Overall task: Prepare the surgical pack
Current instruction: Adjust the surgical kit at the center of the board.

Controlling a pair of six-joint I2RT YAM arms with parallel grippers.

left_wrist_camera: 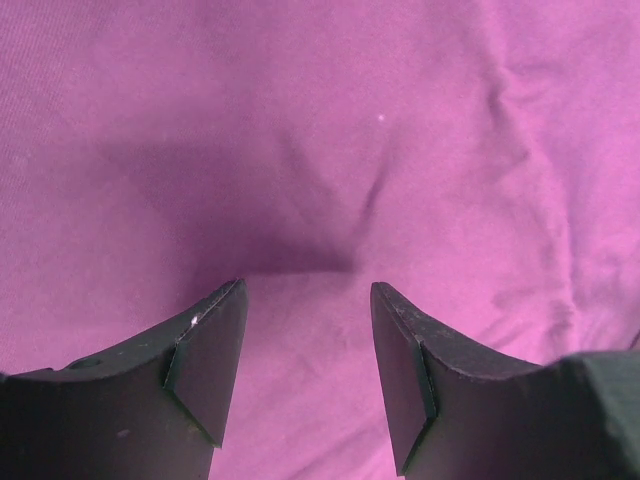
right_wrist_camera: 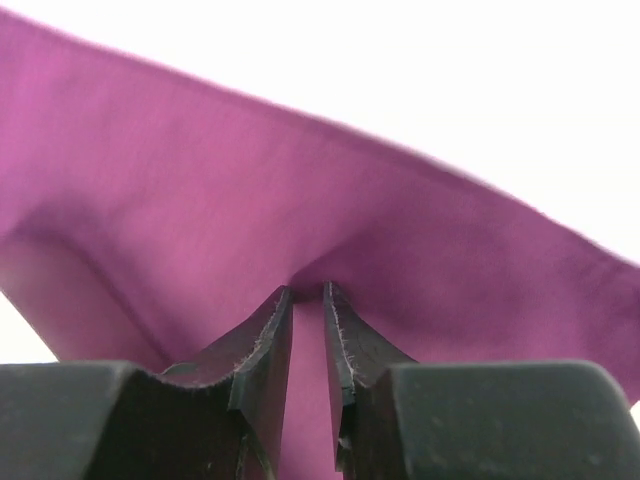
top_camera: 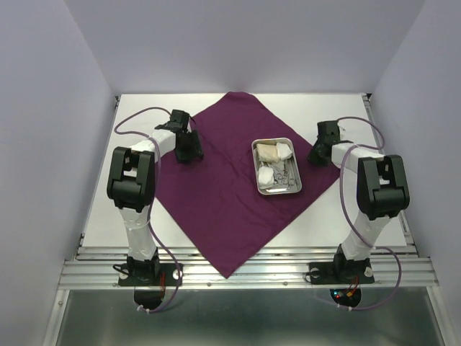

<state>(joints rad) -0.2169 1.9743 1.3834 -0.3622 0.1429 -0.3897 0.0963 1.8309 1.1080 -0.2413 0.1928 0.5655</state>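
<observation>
Your right gripper (right_wrist_camera: 308, 292) pinches the cloth wrap (top_camera: 216, 209) at the frame's right. The left gripper (left_wrist_camera: 305, 292) gapes, empty. Pull hard and the steel tray (top_camera: 256, 169) slides.

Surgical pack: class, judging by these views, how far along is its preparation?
Done: the steel tray, holding gauze and instruments, sits on the spread purple cloth. In hand: the right tool pinches the cloth's edge; the left tool hovers open over the cloth. Left: folding the cloth over the uncovered tray.
</observation>
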